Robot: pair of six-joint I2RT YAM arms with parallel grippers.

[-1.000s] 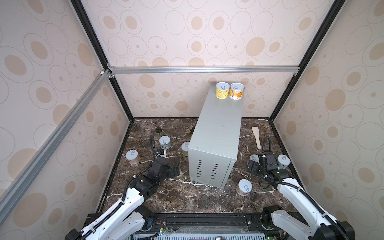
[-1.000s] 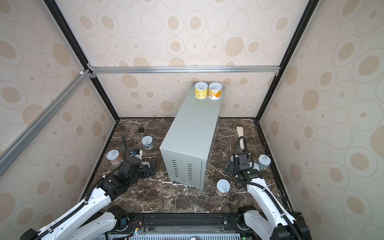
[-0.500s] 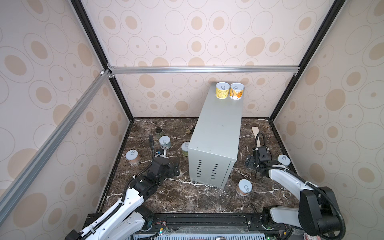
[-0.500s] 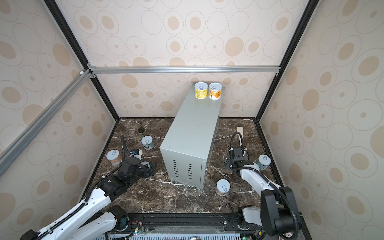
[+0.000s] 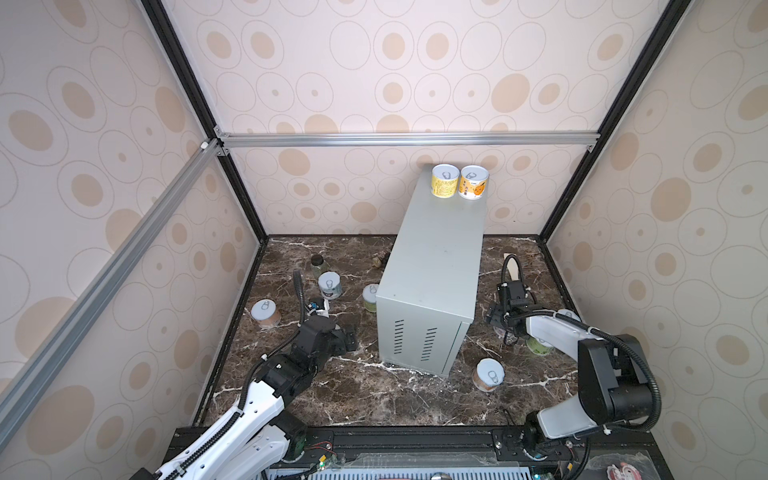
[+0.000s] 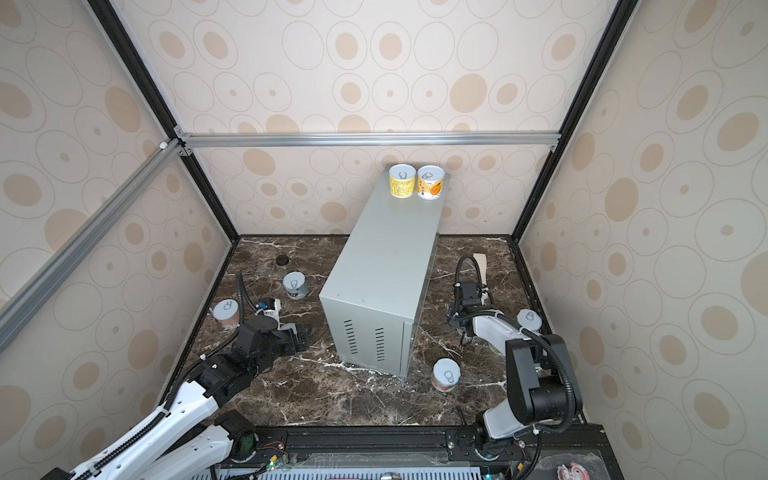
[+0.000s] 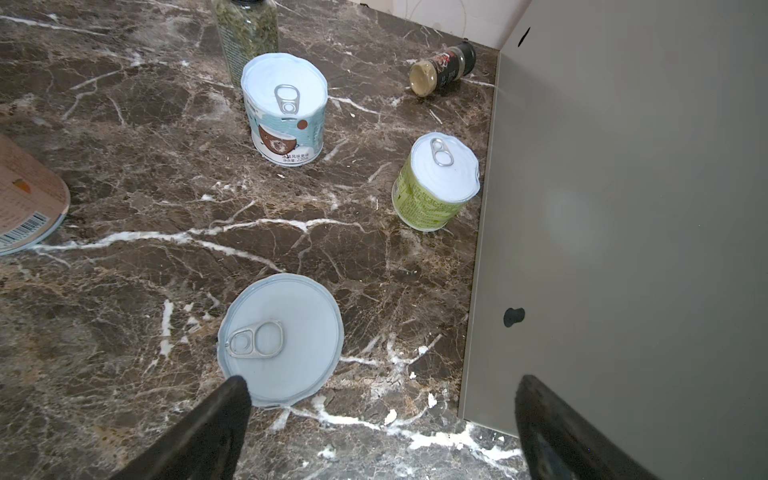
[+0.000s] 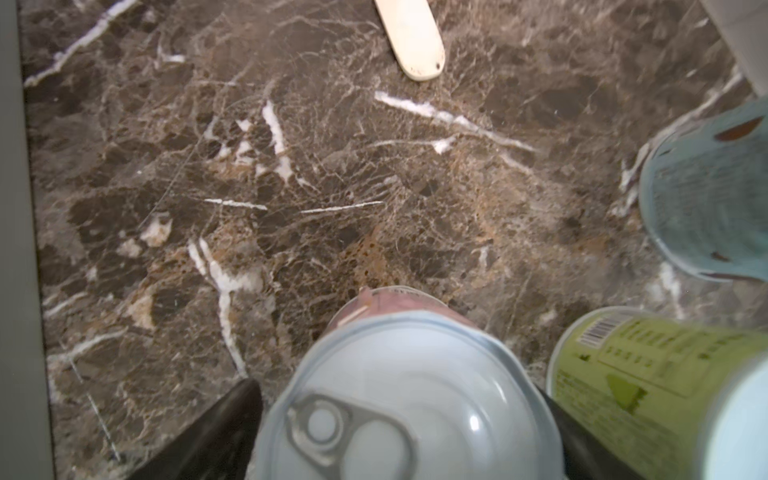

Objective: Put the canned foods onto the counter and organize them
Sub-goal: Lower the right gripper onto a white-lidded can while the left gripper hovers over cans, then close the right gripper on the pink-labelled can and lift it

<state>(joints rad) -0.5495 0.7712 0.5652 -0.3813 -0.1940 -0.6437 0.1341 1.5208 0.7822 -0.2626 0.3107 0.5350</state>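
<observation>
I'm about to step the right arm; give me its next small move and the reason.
Probably finish closing the right gripper on the pink can: the can already sits between its fingers, upright on the marble floor, with a green can close beside it.

top views: high, looking down (same scene) | wrists: close, downward

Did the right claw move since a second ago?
Yes. The right claw moved down and toward the back and now sits around a pink can, away from the right wall.
</observation>
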